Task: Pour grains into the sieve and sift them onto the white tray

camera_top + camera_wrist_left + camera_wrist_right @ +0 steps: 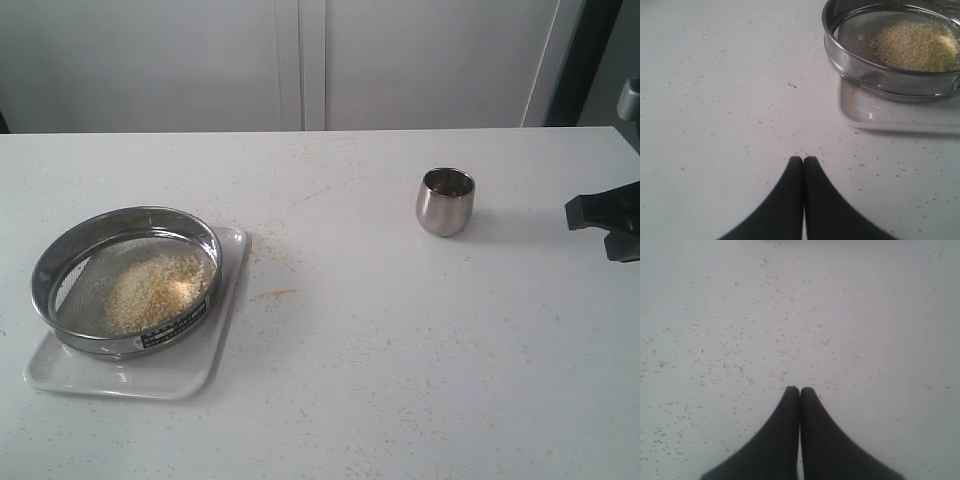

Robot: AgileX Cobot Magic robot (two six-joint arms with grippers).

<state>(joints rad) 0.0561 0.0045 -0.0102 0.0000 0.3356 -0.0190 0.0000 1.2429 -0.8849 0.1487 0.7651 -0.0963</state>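
A white table top (400,350) is lit softly and evenly. Beyond its far edge, pale panels (150,60) are divided by vertical seams; a dark upright strip (585,50) is seen far right.

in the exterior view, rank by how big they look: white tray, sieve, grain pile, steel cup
1. white tray, barely larger than the sieve on it
2. sieve
3. grains piled in the sieve
4. steel cup, smallest, though it stands farther back
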